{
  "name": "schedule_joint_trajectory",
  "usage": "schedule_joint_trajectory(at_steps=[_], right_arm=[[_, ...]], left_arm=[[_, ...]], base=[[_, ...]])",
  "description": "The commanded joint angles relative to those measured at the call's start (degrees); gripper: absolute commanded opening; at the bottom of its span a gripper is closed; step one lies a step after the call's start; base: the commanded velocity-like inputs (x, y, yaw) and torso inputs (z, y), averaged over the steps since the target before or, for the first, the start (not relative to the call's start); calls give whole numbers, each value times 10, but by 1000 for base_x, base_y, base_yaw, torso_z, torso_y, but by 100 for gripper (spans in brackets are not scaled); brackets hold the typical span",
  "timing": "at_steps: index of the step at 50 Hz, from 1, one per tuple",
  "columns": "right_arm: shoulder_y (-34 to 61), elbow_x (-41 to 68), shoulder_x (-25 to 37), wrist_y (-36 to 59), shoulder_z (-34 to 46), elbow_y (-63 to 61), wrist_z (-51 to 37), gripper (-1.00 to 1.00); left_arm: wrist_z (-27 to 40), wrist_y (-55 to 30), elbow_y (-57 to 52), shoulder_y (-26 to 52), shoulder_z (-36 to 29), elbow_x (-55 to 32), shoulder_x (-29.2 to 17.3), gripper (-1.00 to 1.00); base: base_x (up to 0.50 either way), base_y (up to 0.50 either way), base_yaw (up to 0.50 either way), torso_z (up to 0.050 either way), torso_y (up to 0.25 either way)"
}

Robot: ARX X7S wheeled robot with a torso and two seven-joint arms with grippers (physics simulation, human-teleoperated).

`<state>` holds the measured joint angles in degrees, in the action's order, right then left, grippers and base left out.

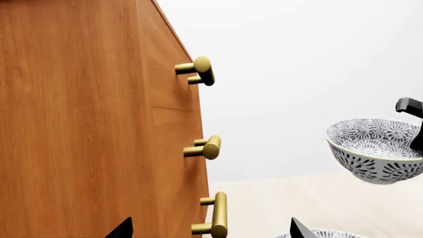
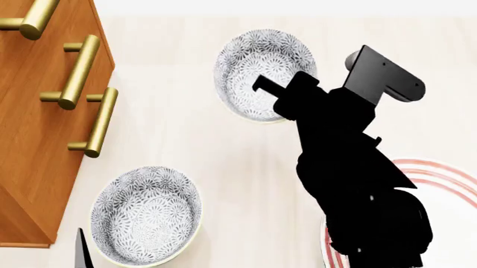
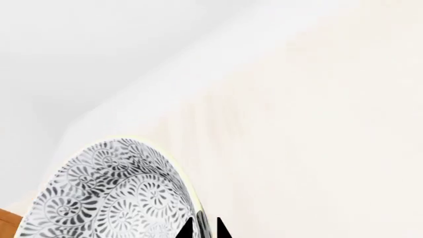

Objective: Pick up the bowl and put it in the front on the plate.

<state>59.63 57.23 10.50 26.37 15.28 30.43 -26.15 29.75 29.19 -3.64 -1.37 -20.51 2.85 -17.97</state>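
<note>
The bowl [image 2: 257, 64], white with a dense grey-blue floral pattern, is at the far middle of the head view. My right gripper [image 2: 276, 100] is shut on its near rim, one finger inside and one outside [image 3: 203, 229]. In the left wrist view this bowl [image 1: 373, 148] hangs slightly tilted above the pale table. The plate [image 2: 451, 181], white with red rings, lies at the near right, mostly hidden under my right arm. My left gripper [image 1: 211, 230] is open and holds nothing, low at the near left.
A second alike bowl [image 2: 149, 215] sits on the table at the near left, close to my left fingertip [image 2: 82, 251]. A wooden drawer cabinet [image 2: 37, 139] with brass bar handles [image 2: 78, 72] fills the left side.
</note>
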Motion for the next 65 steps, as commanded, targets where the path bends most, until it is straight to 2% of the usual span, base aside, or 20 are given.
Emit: schedule_joint_trajectory(at_steps=[1,11,22,29,33,37,43,50,65], right_arm=[[-13,23,41,38,-34,-122,-30,-100],[-52,72,124,88,-65,-263,-68,-100],[-129,143,245,136,-127,-410,-97,-100],[-211,225,351,173,-199,-512,-106,-100],[-271,239,403,183,-235,-544,-77,-100],[-310,272,433,190,-273,-560,-66,-100],[-390,292,456,197,-325,-584,-9,-100],[-493,281,451,197,-395,-589,27,-100],[-522,268,440,192,-419,-574,17,-100]], left_arm=[[-5,5,4,2,7,9,7,100],[-2,-3,-2,2,7,9,6,100],[-3,0,-4,0,2,8,4,100],[-8,2,2,-1,-7,5,3,100],[-11,-1,3,0,-11,3,2,100],[-12,-2,4,0,-13,3,2,100],[-12,-3,2,-1,-14,5,1,100],[-12,-5,0,-1,-17,6,-1,100],[-12,-8,2,1,-21,6,-3,100]], base=[[0,0,0,0,0],[0,0,0,0,0],[0,0,0,0,0],[0,0,0,0,0],[0,0,0,0,0],[0,0,0,0,0],[0,0,0,0,0],[0,0,0,0,0],[0,0,0,0,1]])
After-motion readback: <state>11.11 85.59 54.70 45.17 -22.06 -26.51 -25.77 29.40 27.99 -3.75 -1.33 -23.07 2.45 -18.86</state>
